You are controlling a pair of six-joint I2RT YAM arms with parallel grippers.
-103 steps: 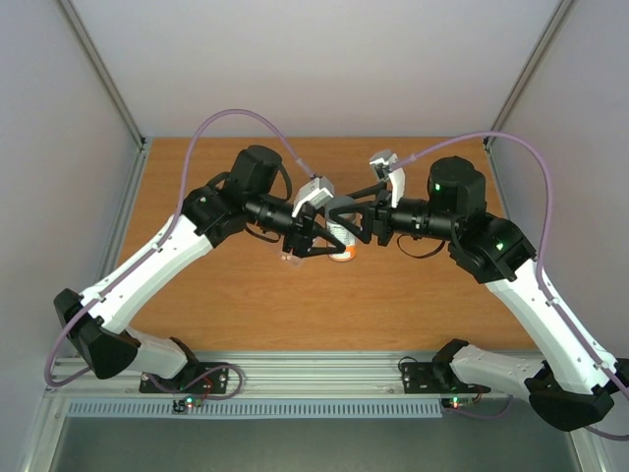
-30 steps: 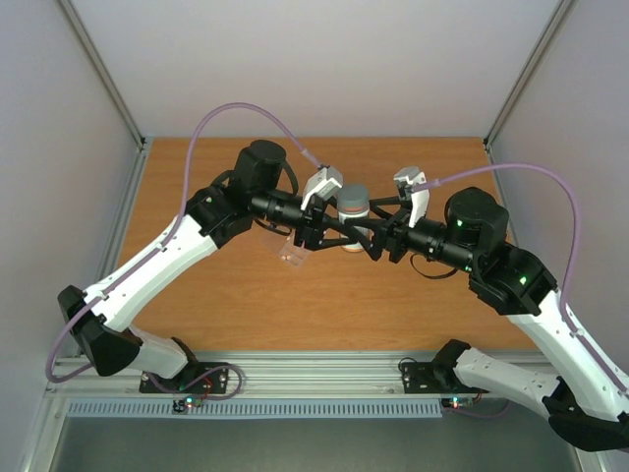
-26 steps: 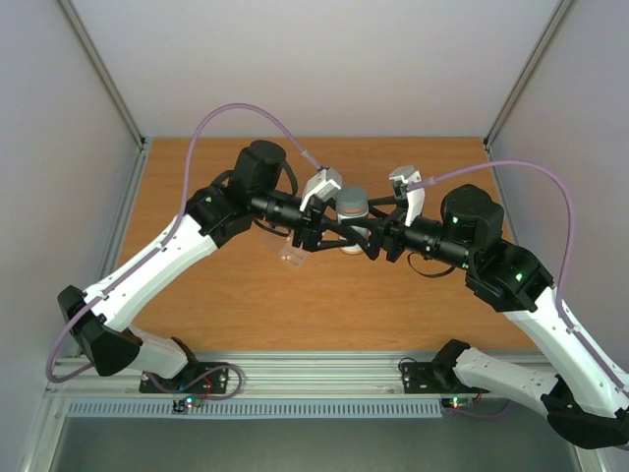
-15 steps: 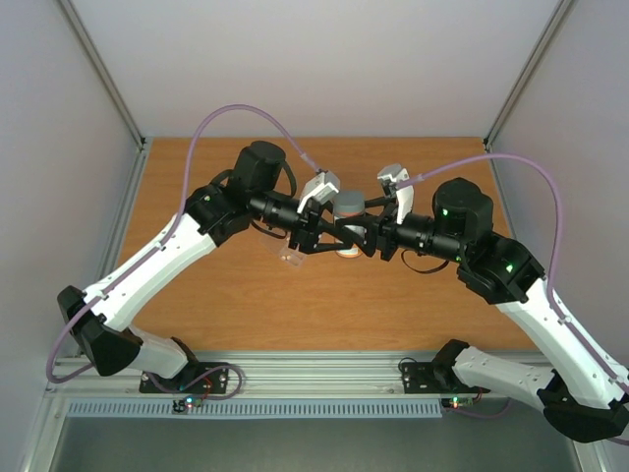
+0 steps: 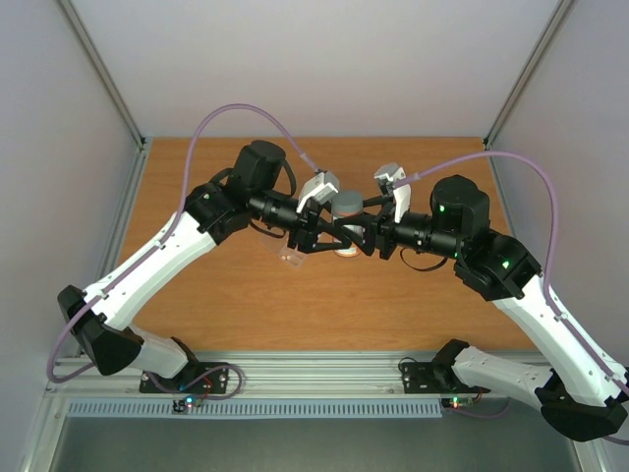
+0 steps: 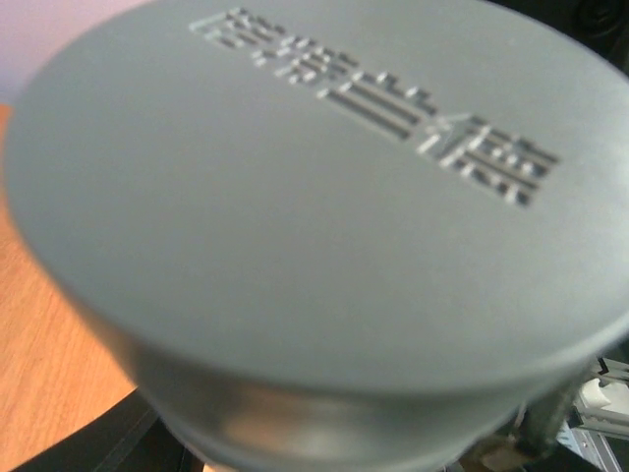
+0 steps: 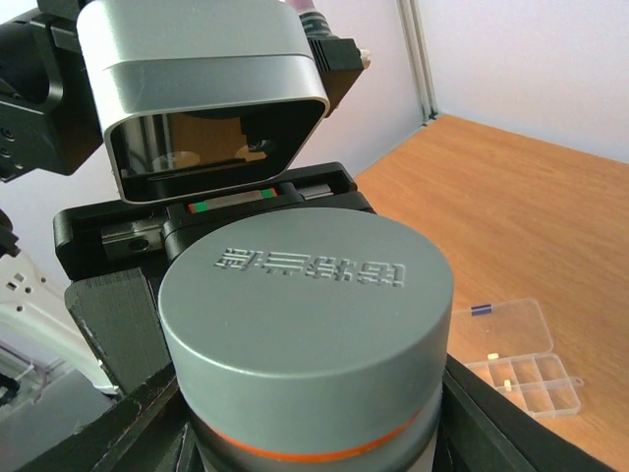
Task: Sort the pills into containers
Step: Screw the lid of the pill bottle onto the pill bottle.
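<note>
a: where are the pills sitting?

b: they're lying in the box, a flat clear one that is resting on the table. one dark blue speck is showing in its far part. a couple of pale ones are sitting in the small cells nearer the camera. they're too tiny for me to be telling more.

a: and from above?

b: the box is peeking out just below the left gripper, mostly hidden by it.

a: what is that gripper doing?

b: it's pinching a bottle up off the table. the bottle's grey cap, with raised lettering, is filling the left wrist view.

a: and the right gripper?

b: it's meeting the left one head-on. its black fingers are flanking the bottle just under the cap, close on both sides. i can't tell whether they're pressing on it yet.

a: anything else on the bottle?

b: an orange band is running round it below the cap.
</note>
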